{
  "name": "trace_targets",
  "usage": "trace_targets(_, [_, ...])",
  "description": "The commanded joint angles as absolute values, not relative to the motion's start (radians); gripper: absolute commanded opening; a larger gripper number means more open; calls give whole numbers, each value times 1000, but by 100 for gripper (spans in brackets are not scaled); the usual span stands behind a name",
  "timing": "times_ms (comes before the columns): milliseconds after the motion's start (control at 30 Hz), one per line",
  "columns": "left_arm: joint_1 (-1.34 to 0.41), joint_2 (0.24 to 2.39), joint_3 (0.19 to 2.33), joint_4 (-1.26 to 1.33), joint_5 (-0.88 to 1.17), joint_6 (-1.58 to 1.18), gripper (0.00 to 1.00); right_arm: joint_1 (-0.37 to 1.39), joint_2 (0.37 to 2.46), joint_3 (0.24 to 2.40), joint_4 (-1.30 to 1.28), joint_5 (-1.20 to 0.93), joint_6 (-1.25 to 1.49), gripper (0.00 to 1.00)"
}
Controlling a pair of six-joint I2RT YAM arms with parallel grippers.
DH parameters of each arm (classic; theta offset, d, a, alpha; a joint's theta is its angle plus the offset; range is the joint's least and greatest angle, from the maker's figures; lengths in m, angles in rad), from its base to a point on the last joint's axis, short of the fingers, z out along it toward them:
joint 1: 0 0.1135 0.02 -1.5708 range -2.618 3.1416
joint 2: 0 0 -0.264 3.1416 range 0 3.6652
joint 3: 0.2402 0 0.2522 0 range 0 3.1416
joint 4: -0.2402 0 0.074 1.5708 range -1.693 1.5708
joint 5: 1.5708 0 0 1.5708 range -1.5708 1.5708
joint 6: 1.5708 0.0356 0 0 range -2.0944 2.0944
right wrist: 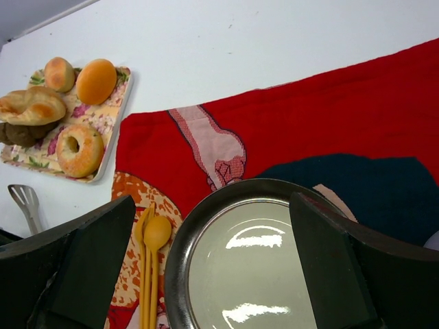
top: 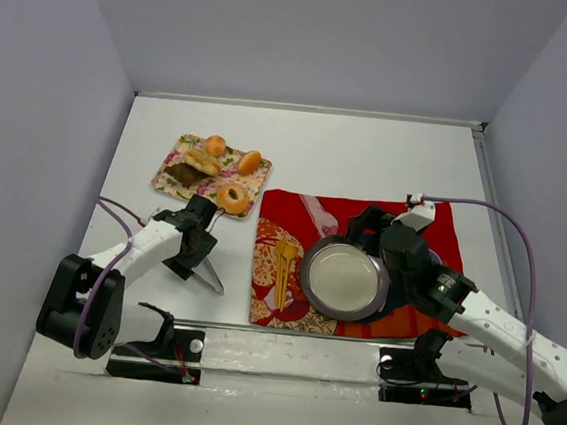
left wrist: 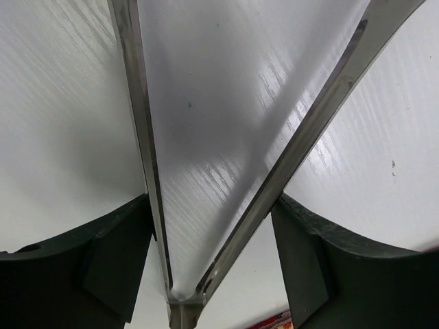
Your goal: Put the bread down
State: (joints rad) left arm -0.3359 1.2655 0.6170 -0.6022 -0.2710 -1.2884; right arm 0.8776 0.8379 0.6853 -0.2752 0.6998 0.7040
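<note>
Several breads lie on a floral tray at the back left: a bagel, two round buns, a twisted roll and a dark piece. The bagel also shows in the right wrist view. My left gripper is in front of the tray and closing around metal tongs, whose arms spread open between my fingers. My right gripper is open and empty above the far rim of the dark-rimmed plate, which is low in the right wrist view.
The plate sits on a red patterned cloth. A yellow spoon and fork lie on the cloth left of the plate. White walls enclose the table on three sides.
</note>
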Motion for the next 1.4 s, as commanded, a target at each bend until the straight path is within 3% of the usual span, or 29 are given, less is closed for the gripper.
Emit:
trace_targets(0, [-330, 1296, 557, -591, -340, -1364, 76, 877, 825, 687, -221, 742, 709, 100])
trace_targets(400, [-367, 1281, 583, -636, -350, -1341, 72, 877, 807, 681, -219, 745, 710, 100])
trace_targets(633, [-547, 1166, 813, -859, -535, -1330, 64, 877, 795, 678, -216, 745, 710, 100])
trace_targets(800, [-629, 1097, 930, -925, -555, -1253, 62, 877, 785, 673, -216, 749, 707, 100])
trace_targets(1033, [-644, 980, 989, -940, -494, -1164, 50, 877, 772, 670, -216, 759, 707, 100])
trace_targets(1200, [-646, 865, 1035, -910, -459, -1057, 51, 877, 779, 670, -213, 769, 709, 100])
trace_targets(1367, [-644, 857, 1012, -746, -282, -829, 53, 877, 784, 672, -215, 759, 709, 100])
